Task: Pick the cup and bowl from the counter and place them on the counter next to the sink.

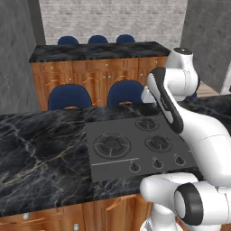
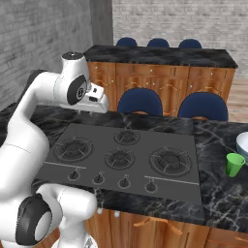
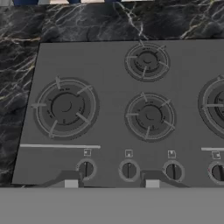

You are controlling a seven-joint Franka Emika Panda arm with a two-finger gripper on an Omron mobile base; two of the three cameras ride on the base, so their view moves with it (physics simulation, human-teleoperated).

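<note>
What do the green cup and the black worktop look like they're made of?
The cup looks like plain plastic: flat, uniform bright green with no pattern, though painted ceramic is possible. The counter looks like polished marble: glossy black with pale grey and tan veins.

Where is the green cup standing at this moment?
In the right base view, the cup stands upright on the counter near the right edge, right of the stovetop and just below the bowl.
</note>
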